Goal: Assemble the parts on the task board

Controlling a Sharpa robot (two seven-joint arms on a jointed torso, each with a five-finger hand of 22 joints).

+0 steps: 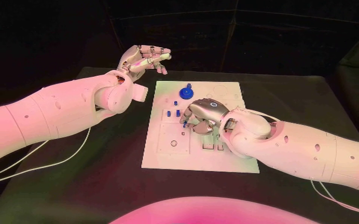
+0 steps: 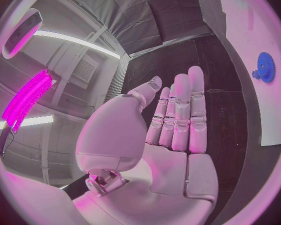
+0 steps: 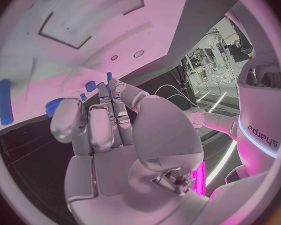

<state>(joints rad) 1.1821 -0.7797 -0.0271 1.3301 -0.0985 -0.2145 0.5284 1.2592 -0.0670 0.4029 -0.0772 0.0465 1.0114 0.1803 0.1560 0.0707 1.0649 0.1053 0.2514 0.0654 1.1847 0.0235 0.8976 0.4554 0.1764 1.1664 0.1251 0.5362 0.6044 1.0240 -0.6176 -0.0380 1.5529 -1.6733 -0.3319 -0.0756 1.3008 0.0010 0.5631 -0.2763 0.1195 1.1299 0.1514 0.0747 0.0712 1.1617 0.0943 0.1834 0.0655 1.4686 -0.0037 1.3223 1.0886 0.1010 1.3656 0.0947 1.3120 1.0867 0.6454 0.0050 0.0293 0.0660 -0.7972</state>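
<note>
The right hand (image 1: pixel 204 114) sits over the middle of the task board (image 1: pixel 224 162), fingertips down among the small pegs (image 1: pixel 176 113). Beyond its fingers stands the gear (image 1: pixel 186 92), near the board's far edge. The left hand (image 1: pixel 143 59) hovers off the board, beyond its far left corner, above the table (image 1: pixel 90 182).

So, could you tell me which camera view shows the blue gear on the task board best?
The head view: the blue gear sits unobstructed near the far end of the task board, with its surroundings visible. The left wrist view catches it at a slant and distorted at the rim. The right wrist view shows it partly hidden behind the right hand.
</note>
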